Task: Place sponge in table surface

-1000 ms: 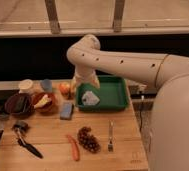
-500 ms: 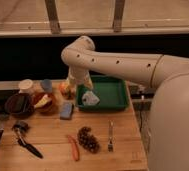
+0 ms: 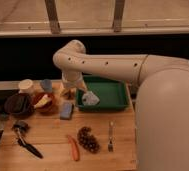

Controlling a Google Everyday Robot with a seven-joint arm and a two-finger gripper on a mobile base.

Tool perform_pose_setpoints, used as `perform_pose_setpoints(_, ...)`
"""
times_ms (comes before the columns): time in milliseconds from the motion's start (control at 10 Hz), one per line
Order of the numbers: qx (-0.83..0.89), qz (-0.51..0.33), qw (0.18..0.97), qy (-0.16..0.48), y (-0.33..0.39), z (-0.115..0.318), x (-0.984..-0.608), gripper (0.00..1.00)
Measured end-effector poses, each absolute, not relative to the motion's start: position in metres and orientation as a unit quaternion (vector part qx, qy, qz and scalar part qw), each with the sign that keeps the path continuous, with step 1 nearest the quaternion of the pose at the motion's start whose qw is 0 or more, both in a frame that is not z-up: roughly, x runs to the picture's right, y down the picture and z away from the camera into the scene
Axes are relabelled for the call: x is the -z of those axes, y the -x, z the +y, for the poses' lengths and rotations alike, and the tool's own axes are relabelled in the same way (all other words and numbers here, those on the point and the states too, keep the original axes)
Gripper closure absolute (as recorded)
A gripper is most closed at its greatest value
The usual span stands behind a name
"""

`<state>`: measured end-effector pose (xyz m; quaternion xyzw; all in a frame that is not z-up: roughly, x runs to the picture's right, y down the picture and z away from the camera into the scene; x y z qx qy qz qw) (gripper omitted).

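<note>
The desk (image 3: 49, 134) is pale, slatted wood. On it lies the sponge (image 3: 66, 110), a flat blue rectangle, just left of a green, shallow rectangular tray (image 3: 112, 93) holding a pale crumpled lump (image 3: 90, 98). The smooth white arm bends down to the pincer (image 3: 70, 91), which hangs over the tray's left rim, above and apart from the sponge; whether it is apart or together I cannot tell. Nearer the front lie a knobbly dark grape cluster (image 3: 88, 139), a slim metal fork (image 3: 110, 136) and an orange, tapered carrot (image 3: 74, 147).
</note>
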<state>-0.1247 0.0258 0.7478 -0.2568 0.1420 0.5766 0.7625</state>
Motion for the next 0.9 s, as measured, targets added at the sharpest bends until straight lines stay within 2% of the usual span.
perform_pose_setpoints(200,-0.544,0.143,0.776,0.285,0.164,0.045,-0.762,0.26)
perform_pose_setpoints(900,-0.480,0.174,0.791,0.336,0.204,0.095,-0.796,0.26)
